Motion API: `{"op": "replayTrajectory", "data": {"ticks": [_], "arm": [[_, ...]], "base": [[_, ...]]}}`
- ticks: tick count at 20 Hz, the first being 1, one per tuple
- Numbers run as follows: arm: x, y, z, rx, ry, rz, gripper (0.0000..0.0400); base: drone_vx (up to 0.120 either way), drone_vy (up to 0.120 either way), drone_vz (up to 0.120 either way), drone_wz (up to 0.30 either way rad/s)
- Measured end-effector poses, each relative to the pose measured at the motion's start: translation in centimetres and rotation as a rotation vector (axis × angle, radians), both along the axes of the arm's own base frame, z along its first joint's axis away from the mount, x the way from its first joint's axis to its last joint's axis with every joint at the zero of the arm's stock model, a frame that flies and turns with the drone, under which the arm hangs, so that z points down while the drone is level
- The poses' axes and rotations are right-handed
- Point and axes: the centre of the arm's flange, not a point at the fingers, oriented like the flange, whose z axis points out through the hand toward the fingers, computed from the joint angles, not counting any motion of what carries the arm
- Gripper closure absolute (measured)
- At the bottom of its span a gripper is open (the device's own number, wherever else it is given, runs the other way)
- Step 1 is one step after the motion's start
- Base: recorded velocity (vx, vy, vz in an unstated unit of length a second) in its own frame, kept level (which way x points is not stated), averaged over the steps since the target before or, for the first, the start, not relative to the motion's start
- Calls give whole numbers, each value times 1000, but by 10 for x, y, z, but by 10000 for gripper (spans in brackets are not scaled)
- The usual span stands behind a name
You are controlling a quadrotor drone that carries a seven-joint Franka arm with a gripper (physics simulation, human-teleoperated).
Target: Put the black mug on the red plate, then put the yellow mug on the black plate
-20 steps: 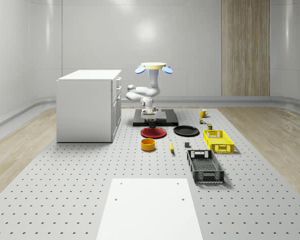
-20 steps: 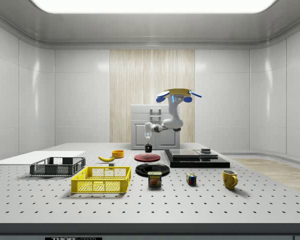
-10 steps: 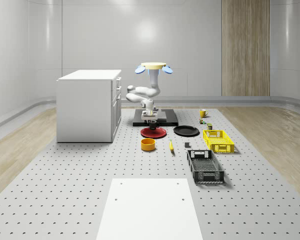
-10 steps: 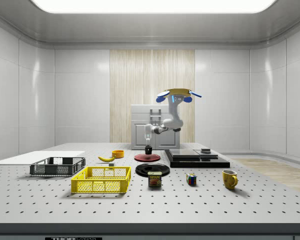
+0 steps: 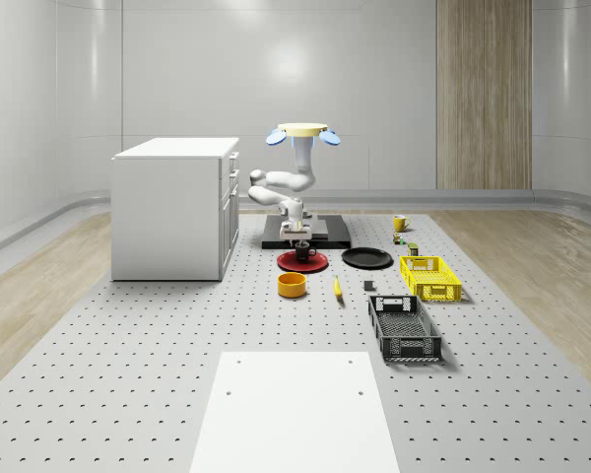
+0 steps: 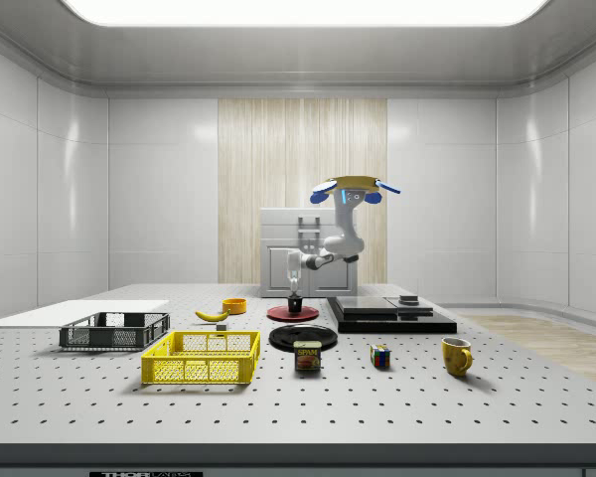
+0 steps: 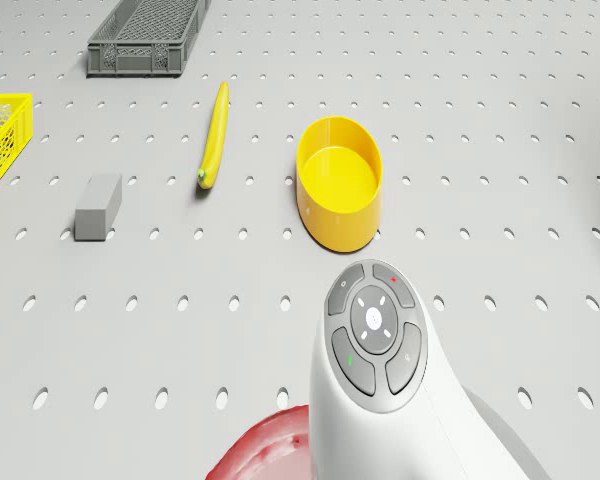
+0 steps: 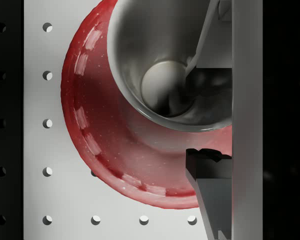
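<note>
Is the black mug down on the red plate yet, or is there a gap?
Cannot tell. In the side view the black mug meets the red plate with no visible gap, gripper just above, but the contact line is too small to confirm.

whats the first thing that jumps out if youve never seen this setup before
The drone hovering behind the red plate, its white arm bent down so the gripper is at the black mug on that plate. Next, the bright yellow crate and yellow bowl on the pegboard table.
</note>
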Motion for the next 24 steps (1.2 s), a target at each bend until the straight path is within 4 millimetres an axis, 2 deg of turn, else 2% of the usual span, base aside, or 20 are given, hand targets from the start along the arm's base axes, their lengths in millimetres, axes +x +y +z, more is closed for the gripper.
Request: {"op": "replayTrajectory", "data": {"ticks": [3,7,11,24], "arm": [[0,0,-5,0,0,0,83],[0,0,-17,0,0,0,31],[0,-1,-25,0,0,0,11],[0,-1,-30,0,0,0,0]], "base": [[0,0,0,0],[0,0,90,0],[-40,70,110,0],[-120,120,0,0]]}}
